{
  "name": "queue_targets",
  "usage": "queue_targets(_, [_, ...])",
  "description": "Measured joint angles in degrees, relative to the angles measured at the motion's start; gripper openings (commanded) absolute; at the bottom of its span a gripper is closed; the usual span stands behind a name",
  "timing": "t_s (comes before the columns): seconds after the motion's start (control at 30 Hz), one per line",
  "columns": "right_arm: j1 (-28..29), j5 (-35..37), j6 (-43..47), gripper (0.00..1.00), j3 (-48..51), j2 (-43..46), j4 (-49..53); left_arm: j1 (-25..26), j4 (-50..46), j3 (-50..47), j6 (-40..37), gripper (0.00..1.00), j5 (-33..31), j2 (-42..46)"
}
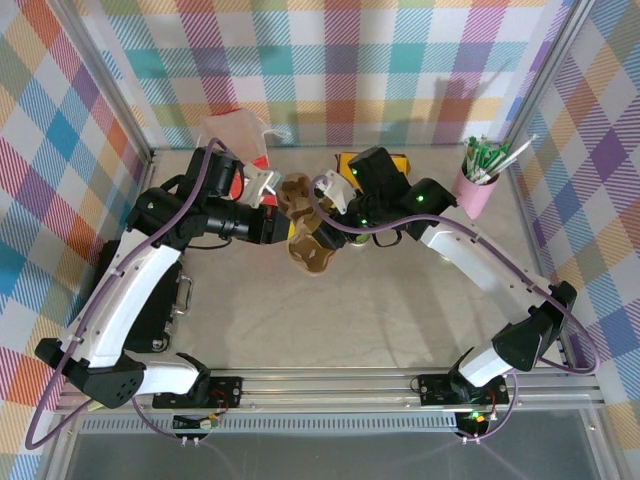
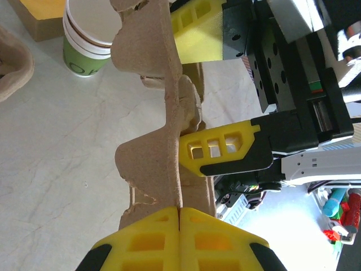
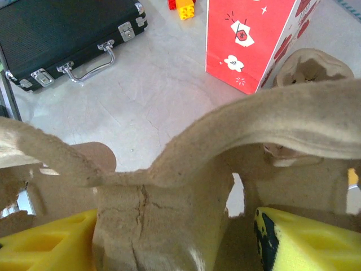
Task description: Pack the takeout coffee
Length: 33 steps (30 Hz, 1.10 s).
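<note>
One cup stack (image 2: 84, 53), one red bag (image 3: 248, 39)

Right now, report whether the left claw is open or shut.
Shut: the left claw pinches the edge of the brown moulded-pulp cup carrier, yellow fingers nearly touching.

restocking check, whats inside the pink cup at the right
Green and white sticks, maybe straws, poke out of the pink cup; their lower ends are hidden by its wall.

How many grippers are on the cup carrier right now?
2. The left gripper is shut on one edge of the cup carrier. The right gripper straddles a raised section of it; can't tell if it's clamped.
</note>
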<state>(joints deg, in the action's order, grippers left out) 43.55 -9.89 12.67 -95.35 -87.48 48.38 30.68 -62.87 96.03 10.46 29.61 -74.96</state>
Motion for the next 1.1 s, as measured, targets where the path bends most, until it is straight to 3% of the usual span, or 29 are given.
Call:
queue_targets(0.1, [0.0,-0.2,-0.1,0.67,0.5,0.0,-0.5,0.0,0.0,-0.4,0.2,0.00,0.3,-0.2])
queue_targets(0.4, [0.0,-0.1,-0.2,0.46,0.9,0.0,-1.5,0.0,1.2,-1.0,0.4,0.00,0.6,-0.3])
queue_targets(0.5, [0.1,0.0,-0.3,0.45,1.3,0.1,-2.1,0.0,1.5,-1.0,0.6,0.00,0.5,-0.5])
queue_targets(0.53, [0.1,0.1,-0.3,0.44,1.5,0.2,-2.3,0.0,1.5,-1.0,0.6,0.08,0.5,-0.5])
queue_targets(0.6, [0.1,0.4,-0.3,0.44,2.2,0.7,-2.5,0.0,1.6,-1.0,0.6,0.34,0.3,-0.7])
queue_targets(0.7, [0.1,1.5,-0.4,0.43,3.4,1.5,-2.4,0.0,1.6,-0.8,1.1,0.53,-0.3,-0.7])
queue_targets(0.9, [0.1,3.5,-1.3,0.42,5.9,2.4,-2.1,-2.9,1.3,4.3,3.8,0.66,-8.3,-1.3])
queue_targets(1.1, [0.1,4.6,-2.7,0.42,9.8,5.6,-1.4,-14.6,1.6,10.5,8.8,0.68,-21.7,-4.9])
